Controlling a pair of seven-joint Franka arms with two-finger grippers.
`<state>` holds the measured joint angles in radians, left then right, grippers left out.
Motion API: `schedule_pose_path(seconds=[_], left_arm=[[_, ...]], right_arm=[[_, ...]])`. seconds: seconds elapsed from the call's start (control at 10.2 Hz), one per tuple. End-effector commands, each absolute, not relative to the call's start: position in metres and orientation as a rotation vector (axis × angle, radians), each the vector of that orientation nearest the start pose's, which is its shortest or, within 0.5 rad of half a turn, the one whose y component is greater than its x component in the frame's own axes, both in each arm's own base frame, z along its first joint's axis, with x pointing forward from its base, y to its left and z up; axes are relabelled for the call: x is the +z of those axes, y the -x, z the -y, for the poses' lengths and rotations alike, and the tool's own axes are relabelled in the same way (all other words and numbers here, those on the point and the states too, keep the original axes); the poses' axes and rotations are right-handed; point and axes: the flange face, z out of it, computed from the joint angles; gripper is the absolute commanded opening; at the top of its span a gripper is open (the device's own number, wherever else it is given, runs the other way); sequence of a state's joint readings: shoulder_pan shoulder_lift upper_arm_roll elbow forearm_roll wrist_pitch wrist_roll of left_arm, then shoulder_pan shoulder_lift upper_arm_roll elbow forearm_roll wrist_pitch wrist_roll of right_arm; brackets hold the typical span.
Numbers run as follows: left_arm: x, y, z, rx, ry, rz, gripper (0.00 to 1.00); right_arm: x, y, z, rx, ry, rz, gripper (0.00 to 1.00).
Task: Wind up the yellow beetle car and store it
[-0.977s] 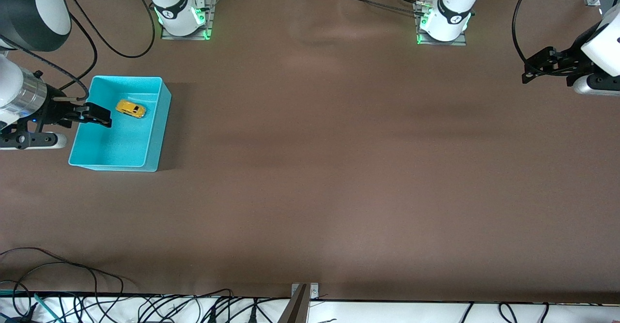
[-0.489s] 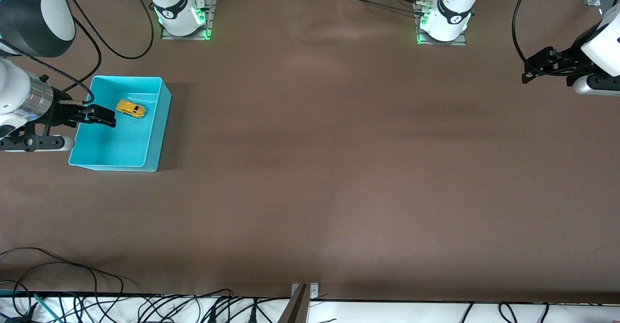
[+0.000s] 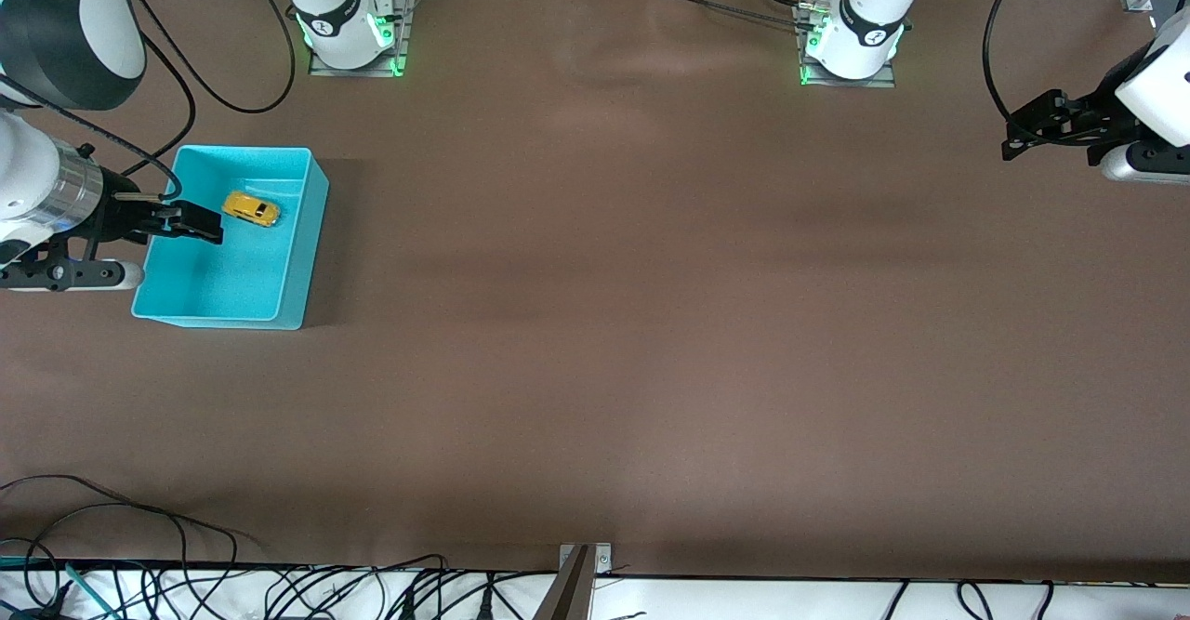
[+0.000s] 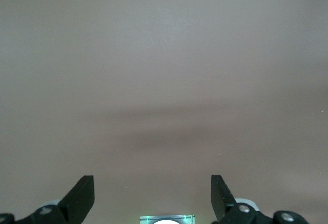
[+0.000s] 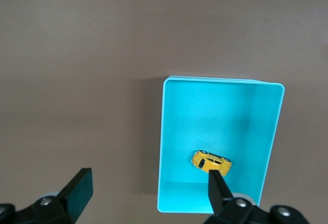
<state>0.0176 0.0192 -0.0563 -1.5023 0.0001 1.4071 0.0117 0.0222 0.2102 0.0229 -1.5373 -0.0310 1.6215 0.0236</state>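
Note:
The yellow beetle car (image 3: pixel 251 208) lies inside the turquoise bin (image 3: pixel 299 257), in the half farther from the front camera. My right gripper (image 3: pixel 192 221) hangs open over the bin's edge at the right arm's end of the table, beside the car and holding nothing. The right wrist view looks down on the car (image 5: pixel 211 162) on the bin's floor (image 5: pixel 215 116), with one finger of the right gripper (image 5: pixel 148 183) just over it. My left gripper (image 3: pixel 1023 135) waits open and empty over the left arm's end of the table. The left wrist view shows the left gripper (image 4: pixel 152 183) over bare brown table.
The two arm bases (image 3: pixel 349 30) (image 3: pixel 851 39) stand at the table edge farthest from the front camera. Loose cables (image 3: pixel 279 592) run along the nearest edge. A small metal bracket (image 3: pixel 584 560) sits mid-edge there.
My right gripper has slid slightly farther over the bin toward the car, then held still. The car, the bin and the left arm have not moved.

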Motion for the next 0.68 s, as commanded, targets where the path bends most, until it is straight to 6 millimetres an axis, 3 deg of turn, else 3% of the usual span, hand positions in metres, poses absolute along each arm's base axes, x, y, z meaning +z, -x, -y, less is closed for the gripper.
schedule_pose_path(seconds=[0.0,0.59], left_arm=[[0.6378,-0.544,0.0195,0.189,3.149,-0.063,1.0],[0.6364,-0.5442,0.0105,0.194,3.152,-0.037,1.0]], right_arm=[[0.5275,-0.6074,-0.0242,0.192,3.172,0.021,1.0],[0.5256,-0.608,-0.0227,0.197,3.169,0.018,1.0]])
